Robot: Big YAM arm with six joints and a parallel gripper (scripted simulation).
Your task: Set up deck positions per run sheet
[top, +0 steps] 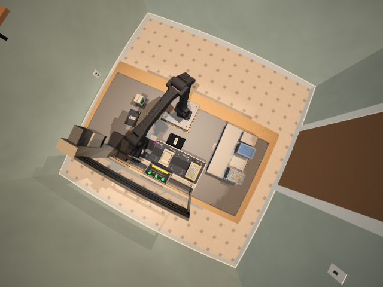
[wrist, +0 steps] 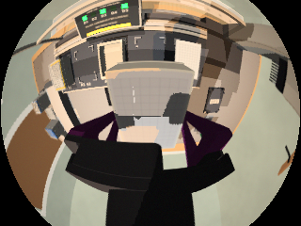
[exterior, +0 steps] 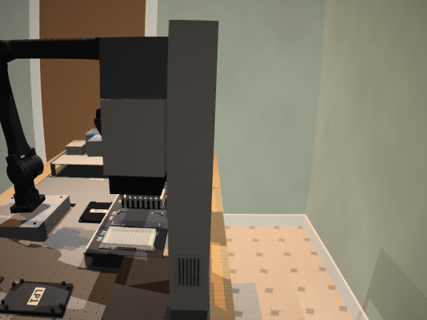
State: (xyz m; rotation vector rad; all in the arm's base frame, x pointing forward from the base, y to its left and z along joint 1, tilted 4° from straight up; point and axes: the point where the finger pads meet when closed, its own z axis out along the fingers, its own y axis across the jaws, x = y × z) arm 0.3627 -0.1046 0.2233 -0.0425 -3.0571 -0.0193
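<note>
My gripper has purple fingers and is shut on a pale grey, box-shaped labware block with a faint grid on its top. In the overhead view the gripper hangs above the back edge of the deck, towards its left end. In the side view only a purple sliver of the gripper shows behind the handler's head, well above the deck. On the deck are a white open reservoir, a speckled tip rack at the right end, and a white gridded plate at the near end.
The liquid handler's head and column stand over the deck. The shelf holds a grey item, a blue rack, a white piece and a speckled rack. The black nest and button box lie near the base.
</note>
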